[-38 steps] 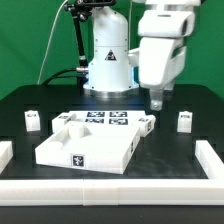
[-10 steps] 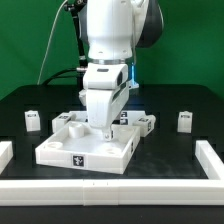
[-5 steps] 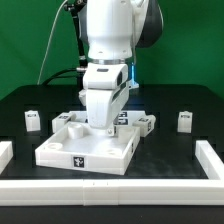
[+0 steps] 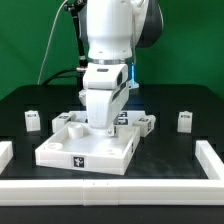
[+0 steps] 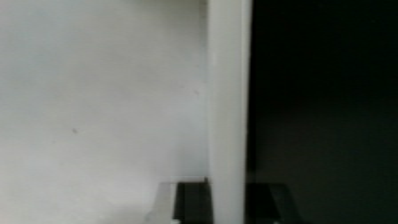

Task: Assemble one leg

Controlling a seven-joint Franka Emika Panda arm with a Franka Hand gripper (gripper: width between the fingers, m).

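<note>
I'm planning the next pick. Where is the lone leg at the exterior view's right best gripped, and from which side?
The leg stands upright on the table, apart from the panel, so its flat, parallel side faces look free. Probably pinch across those faces near the top, coming straight down from above; the table blocks a low approach.

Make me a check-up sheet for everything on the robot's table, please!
Surface: black table, white rail along its front.
Job's things: leg at the exterior view's left, second leg at its right, third leg beside the panel.
Clutter: nothing seen.
Grippers: gripper down at the panel's top; jaws open or shut, cannot tell.
Cables: black cable behind the arm.
Surroundings: green backdrop.
</note>
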